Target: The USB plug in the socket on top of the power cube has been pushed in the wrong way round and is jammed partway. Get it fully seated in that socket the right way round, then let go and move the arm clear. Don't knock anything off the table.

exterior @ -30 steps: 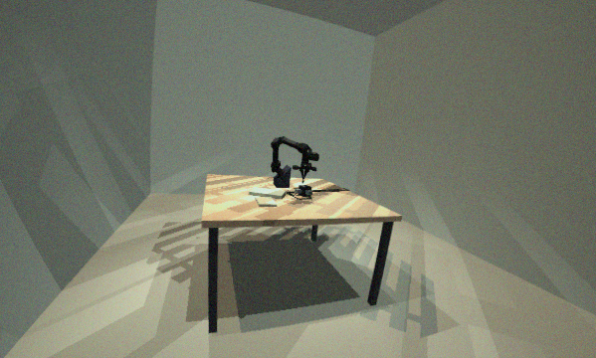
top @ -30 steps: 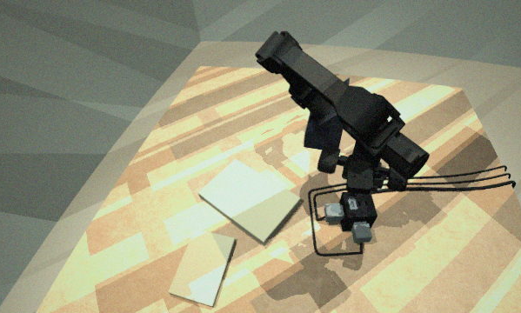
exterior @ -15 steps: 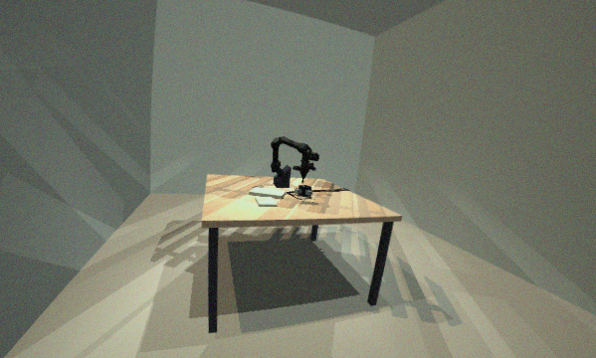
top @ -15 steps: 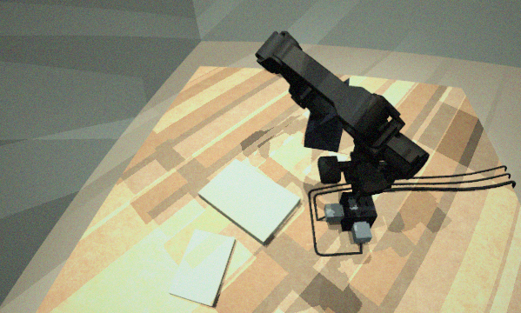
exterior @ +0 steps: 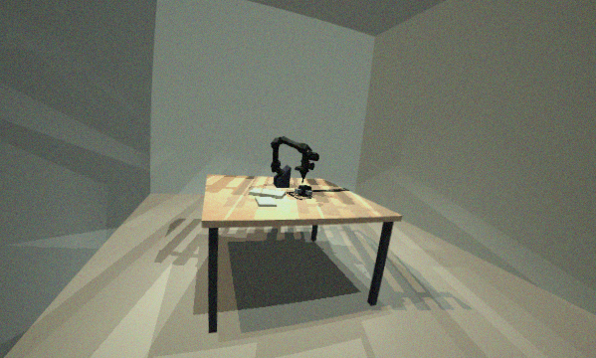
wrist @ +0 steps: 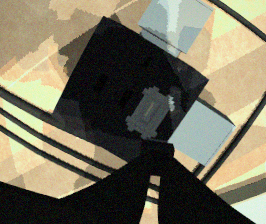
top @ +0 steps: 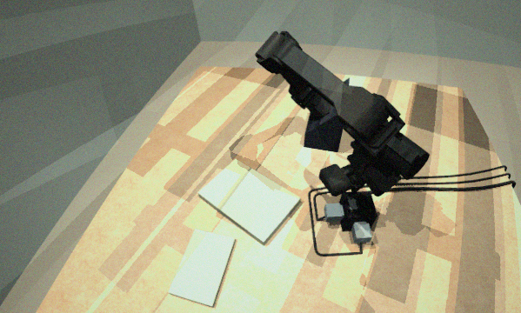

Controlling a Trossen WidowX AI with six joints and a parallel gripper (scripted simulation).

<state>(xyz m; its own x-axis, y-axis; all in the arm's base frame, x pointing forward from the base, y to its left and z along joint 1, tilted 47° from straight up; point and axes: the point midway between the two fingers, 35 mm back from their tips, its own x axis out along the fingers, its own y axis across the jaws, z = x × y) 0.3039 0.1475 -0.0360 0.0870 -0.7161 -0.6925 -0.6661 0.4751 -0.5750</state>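
Above the power cube point(top: 366, 214) point(exterior: 303, 190) point(wrist: 84, 95), we list the following.

Item: the tool point(top: 357, 188) point(exterior: 302, 180) point(wrist: 156, 165), pointing down, jaws clenched on a small dark piece, which we take to be the USB plug point(wrist: 158, 149), though the view is too dim to show which way round it is.

Item: the socket point(top: 352, 204) point(wrist: 149, 112), pale, on the cube's top, unfilled. In the wrist view it lies just above the fingertips, towards the picture's middle; its long axis leans, upper end right. We judge that the coming move wants a small sideways shift, the plug's flat squared to that axis, then a straight descent.

Item: two grey blocks. The side block point(top: 334, 212) point(wrist: 201, 132) sits close to the socket; the front block point(top: 362, 232) point(wrist: 176, 22) stands farther from the tool.

Item: black cables point(top: 451, 188) point(wrist: 16, 98), passing behind the cube, under the fingers; a low sweep could snag them.

Item: pale slabs point(top: 260, 204) point(exterior: 273, 193), apart from the cube, well inside the desk point(top: 164, 174) point(exterior: 302, 218) point(wrist: 24, 50) edge. Clearance upwards looks generous.
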